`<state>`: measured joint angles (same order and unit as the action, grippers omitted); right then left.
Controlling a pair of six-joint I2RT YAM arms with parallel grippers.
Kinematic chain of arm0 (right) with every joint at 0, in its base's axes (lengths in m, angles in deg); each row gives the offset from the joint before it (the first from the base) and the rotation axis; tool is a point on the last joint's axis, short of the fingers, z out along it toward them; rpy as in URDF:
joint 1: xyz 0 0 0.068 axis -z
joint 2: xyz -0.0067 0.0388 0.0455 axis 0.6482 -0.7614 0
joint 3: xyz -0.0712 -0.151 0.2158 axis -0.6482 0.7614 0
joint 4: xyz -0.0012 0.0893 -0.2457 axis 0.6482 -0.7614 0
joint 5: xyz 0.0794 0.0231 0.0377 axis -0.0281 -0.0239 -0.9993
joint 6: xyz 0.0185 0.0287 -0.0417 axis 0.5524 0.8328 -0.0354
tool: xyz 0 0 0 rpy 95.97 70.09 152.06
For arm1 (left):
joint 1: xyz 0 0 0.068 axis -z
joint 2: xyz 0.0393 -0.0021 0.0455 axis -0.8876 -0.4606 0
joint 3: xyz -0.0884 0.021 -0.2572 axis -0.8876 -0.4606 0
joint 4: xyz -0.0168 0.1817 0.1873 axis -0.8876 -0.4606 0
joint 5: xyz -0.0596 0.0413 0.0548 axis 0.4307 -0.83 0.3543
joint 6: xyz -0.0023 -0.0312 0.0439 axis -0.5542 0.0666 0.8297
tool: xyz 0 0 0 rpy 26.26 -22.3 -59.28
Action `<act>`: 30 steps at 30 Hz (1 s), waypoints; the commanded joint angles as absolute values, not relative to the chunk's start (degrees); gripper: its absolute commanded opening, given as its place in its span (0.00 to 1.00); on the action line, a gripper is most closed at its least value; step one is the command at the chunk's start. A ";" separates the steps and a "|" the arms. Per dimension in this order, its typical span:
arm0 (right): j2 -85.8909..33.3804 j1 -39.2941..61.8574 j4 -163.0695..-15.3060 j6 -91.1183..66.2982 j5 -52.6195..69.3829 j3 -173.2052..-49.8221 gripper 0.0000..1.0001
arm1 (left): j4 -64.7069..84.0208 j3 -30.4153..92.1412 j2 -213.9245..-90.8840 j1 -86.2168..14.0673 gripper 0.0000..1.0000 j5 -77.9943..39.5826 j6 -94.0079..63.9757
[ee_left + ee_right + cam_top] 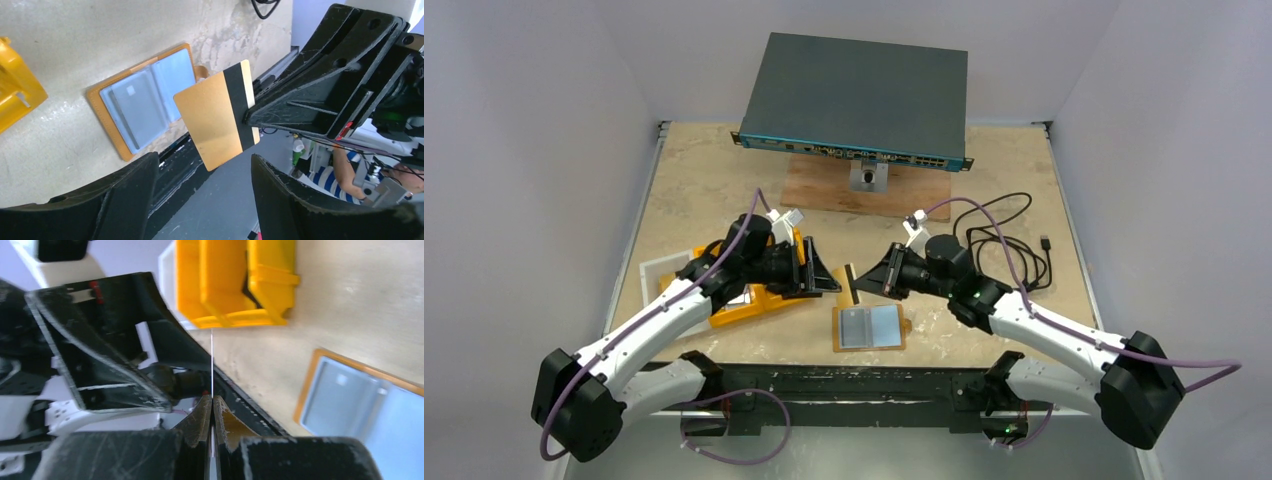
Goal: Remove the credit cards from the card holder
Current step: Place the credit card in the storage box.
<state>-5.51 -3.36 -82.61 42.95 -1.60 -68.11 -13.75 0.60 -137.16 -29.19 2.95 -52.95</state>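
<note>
Right gripper (212, 402): clamped on gold card (215, 117) by its edge
Left gripper (202, 160): spread wide, card faced just ahead, untouched
Card holder (869, 327): laid open below both grippers

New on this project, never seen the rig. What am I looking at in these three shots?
Two robot arms are bolted at the near edge of a table. The wide shot comes from a fixed camera above and behind them. The other two come from a camera on each wrist, so the black wedges in those are gripper fingers.

On the table lie an open tan card holder with grey cards in clear sleeves and a yellow compartment tray. At the back, a network switch sits on a wooden board.

The right gripper is shut on the edge of a gold card with a black stripe, holding it above the table. Its own camera sees that card edge-on, as a thin line. The left gripper faces it with jaws open, not touching the card.
</note>
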 commanded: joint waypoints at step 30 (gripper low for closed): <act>-4.00 -2.95 -83.88 38.11 -1.67 -71.54 0.92 | -32.46 4.34 -127.43 -31.93 0.00 -11.38 -51.71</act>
